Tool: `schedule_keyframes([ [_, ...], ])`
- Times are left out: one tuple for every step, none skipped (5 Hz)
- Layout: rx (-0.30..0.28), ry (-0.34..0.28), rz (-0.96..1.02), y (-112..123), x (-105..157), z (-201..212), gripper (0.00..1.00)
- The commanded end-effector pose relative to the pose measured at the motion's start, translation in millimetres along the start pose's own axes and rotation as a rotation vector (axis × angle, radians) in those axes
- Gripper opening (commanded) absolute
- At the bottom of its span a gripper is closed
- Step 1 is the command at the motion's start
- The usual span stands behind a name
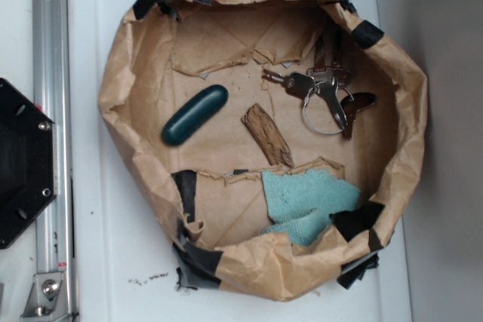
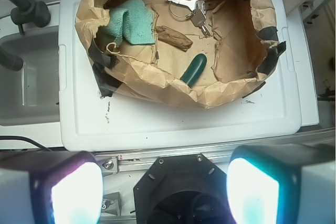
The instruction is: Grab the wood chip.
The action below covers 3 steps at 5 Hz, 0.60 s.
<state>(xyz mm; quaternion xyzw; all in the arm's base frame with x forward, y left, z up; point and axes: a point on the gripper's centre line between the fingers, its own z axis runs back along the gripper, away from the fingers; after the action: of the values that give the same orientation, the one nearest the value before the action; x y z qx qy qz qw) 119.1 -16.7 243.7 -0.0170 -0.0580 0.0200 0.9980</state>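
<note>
The wood chip is a small brown streaky chunk lying on the floor of a brown paper basin, near its middle. In the wrist view the wood chip shows far ahead, inside the same paper basin. My gripper hangs high above the robot's black base, well short of the basin. Its two bright fingers stand wide apart with nothing between them. The gripper does not show in the exterior view.
Beside the chip lie a dark green capsule, a bunch of keys and a teal cloth. Torn paper flaps stick up from the floor. The basin rests on a white lid. The black base and a metal rail are at left.
</note>
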Motion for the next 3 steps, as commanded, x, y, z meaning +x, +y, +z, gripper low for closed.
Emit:
schedule_keyframes([
  [0.000,0.000,0.000,0.0,0.0,0.0,1.00],
  [0.178,0.051,0.115,10.1,46.9,-32.9,1.00],
  [0.105,0.093,-0.017,19.6,94.5,-57.3,1.00],
])
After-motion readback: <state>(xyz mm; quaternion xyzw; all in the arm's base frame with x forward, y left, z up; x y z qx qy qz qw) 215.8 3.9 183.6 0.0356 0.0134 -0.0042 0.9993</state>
